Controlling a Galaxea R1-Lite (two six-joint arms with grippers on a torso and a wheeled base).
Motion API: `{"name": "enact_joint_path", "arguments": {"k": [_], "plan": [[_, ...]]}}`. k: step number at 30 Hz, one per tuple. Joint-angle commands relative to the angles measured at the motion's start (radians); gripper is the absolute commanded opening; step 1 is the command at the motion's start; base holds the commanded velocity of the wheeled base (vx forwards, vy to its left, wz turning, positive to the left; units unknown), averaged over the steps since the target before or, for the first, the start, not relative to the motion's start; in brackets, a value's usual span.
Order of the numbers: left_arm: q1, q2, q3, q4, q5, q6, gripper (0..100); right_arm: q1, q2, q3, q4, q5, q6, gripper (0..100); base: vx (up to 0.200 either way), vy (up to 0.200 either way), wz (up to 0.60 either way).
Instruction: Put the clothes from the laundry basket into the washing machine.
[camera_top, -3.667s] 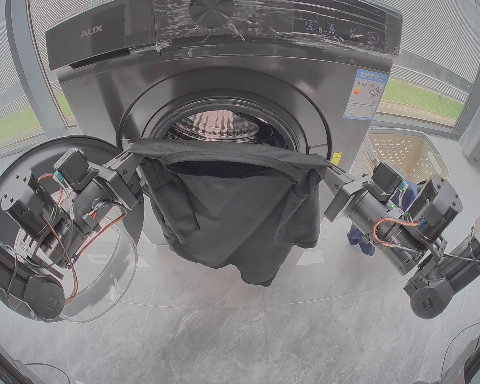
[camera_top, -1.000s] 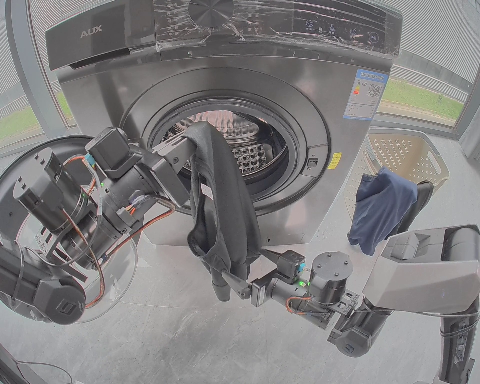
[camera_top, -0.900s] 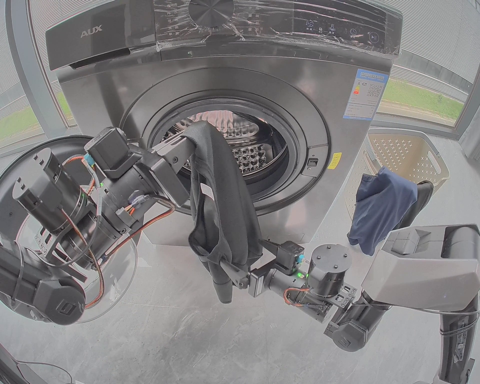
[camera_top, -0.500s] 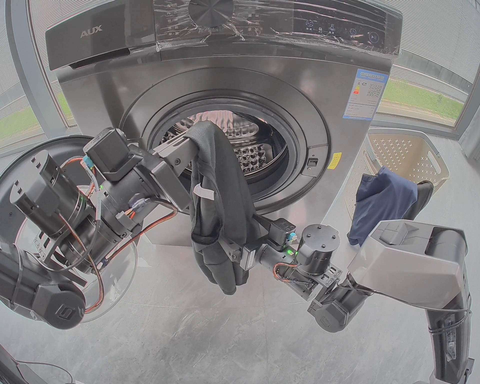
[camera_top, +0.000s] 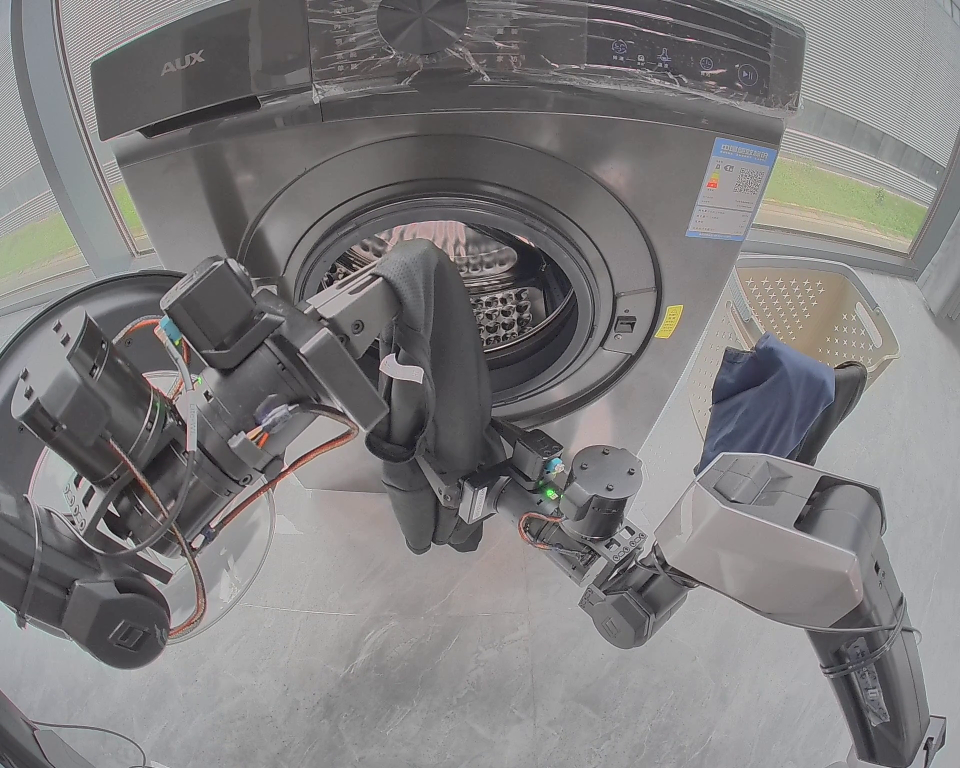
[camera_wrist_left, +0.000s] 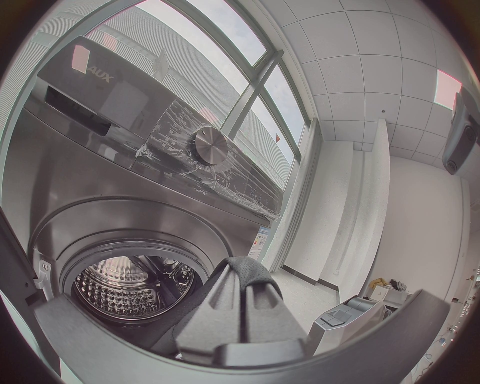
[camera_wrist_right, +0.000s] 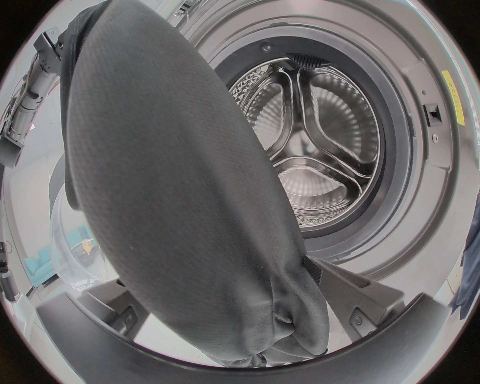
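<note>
At far left, round door (camera_top: 250, 580) of the washing machine (camera_top: 640, 190) swung wide open, clear bowl facing out over the grey floor (camera_top: 400, 680). Just right of the door, left end effector (camera_top: 383, 288) held up at the left rim of the machine's opening. Fingers (camera_wrist_left: 227, 300) pressed flat together, pinching the top edge of the dark garment (camera_top: 445, 360), with a nub of cloth poking past the tips in the left wrist view. Garment hanging straight down from that pinch in a narrow bundle, in front of the left part of the opening, outside the drum (camera_top: 520, 300) and off the floor. White tag showing on its left side. Below, right end effector (camera_top: 445, 487) tucked under the lower end of the bundle, pointing up toward the opening. Fingers (camera_wrist_right: 352, 295) spread wide apart in the right wrist view, cloth sagging between them, nothing clamped. Behind and right of the cloth, bare steel drum with ribs and perforations. Farther right, beside the machine, pale laundry basket (camera_top: 800, 295) standing on the floor. Blue garment (camera_top: 765, 410) draped over its near rim, a black piece (camera_top: 848, 385) just beside it.
</note>
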Motion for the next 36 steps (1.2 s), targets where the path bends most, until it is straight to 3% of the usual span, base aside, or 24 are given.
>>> {"name": "enact_joint_path", "arguments": {"k": [1,9,15,19,25,32,36], "plan": [[-0.001,-0.001,-0.004,-0.001,0.001,-0.002,0,-0.005,0.027,-0.028,0.000,0.000,0.002,0,0.000,0.000,0.00],[0.025,0.003,-0.006,0.001,0.005,-0.002,0,-0.024,0.008,-0.005,-0.017,-0.002,0.002,0,0.000,0.000,0.00],[0.146,0.022,0.033,0.018,0.001,0.003,0,-0.060,-0.092,0.075,-0.024,-0.011,0.009,0,0.000,0.000,0.00],[0.172,0.043,0.094,0.024,-0.009,0.012,0,-0.066,-0.150,0.098,-0.026,-0.014,0.014,0,0.000,0.000,0.00],[0.198,0.140,0.171,0.007,-0.044,0.057,0,-0.051,-0.241,0.138,-0.026,-0.017,0.017,0,0.000,0.000,0.00],[0.198,0.249,0.204,-0.053,-0.045,0.075,0,-0.034,-0.299,0.151,-0.023,-0.017,0.020,0,0.000,0.000,0.00],[0.197,0.309,0.220,-0.059,-0.045,0.103,0,-0.023,-0.316,0.148,-0.018,-0.017,0.020,0,0.000,0.000,0.00]]}}
